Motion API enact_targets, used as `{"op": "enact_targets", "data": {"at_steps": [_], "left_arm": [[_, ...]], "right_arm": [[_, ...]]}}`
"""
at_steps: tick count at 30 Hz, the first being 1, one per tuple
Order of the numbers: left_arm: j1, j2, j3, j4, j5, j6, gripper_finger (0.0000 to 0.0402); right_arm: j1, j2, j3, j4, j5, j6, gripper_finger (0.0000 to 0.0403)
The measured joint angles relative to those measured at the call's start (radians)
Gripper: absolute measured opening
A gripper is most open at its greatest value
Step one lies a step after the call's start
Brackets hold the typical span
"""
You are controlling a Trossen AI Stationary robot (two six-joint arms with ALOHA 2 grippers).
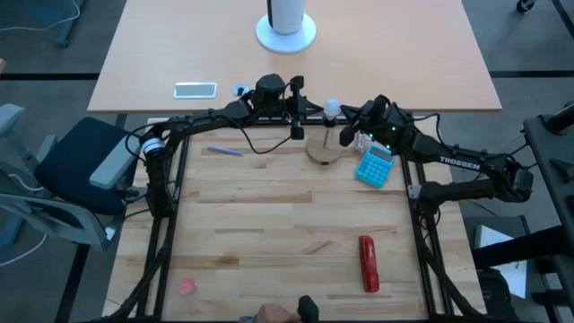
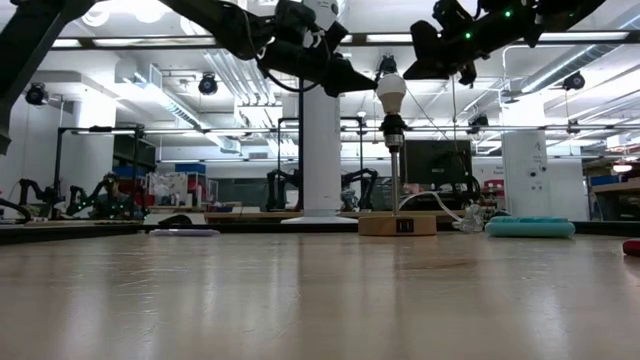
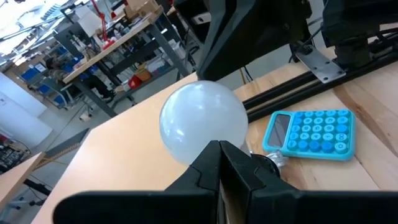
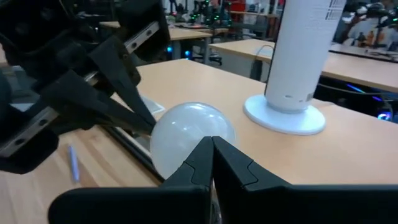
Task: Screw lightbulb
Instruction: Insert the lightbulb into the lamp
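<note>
The white frosted lightbulb (image 2: 390,92) stands upright with its narrow end in the dark socket on top of a thin post (image 2: 396,175). The post rises from a round wooden disc (image 1: 325,150) at the table's far middle. My left gripper (image 3: 221,163) is shut, and its tips are right at the bulb's (image 3: 202,121) side. My right gripper (image 4: 211,155) is also shut, with its tips just before the bulb (image 4: 186,134) from the other side. In the high view the bulb (image 1: 332,108) shows between the two arms. My left gripper points its shut fingertips (image 4: 148,123) at the bulb's round side, but I cannot tell whether they touch it. My right gripper's shut fingertips (image 4: 211,149) stand in front of the bulb's lower half and hide any place of contact, so I cannot tell whether they touch.
A blue calculator (image 1: 375,166) lies just right of the wooden disc. A large white cylinder on a round base (image 1: 285,27) stands on the far table. A phone (image 1: 195,89), a pen (image 1: 224,151), a red object (image 1: 368,263) and a pink disc (image 1: 186,287) lie around.
</note>
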Motion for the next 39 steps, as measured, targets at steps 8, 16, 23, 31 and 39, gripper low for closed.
{"op": "enact_targets", "data": {"at_steps": [8,16,23,31,39], "left_arm": [[0.001,0.0,0.0,0.008,-0.001,0.008,0.0],[0.0,-0.007,0.001,0.005,-0.053,0.017,0.0],[0.0,-0.04,0.002,-0.057,-0.025,0.019,0.0],[0.0,-0.014,0.002,-0.038,0.026,0.025,0.0],[0.002,0.012,0.002,-0.02,0.012,0.014,0.0]], "right_arm": [[0.004,0.0,0.0,-0.004,-0.043,0.031,0.0002],[0.013,-0.01,0.001,-0.01,-0.044,0.035,0.0002],[0.013,-0.053,0.026,-0.109,0.018,0.03,0.0002],[-0.003,-0.013,0.027,-0.125,0.037,0.031,0.0002],[0.003,0.03,0.034,-0.118,0.035,0.036,0.0002]]}}
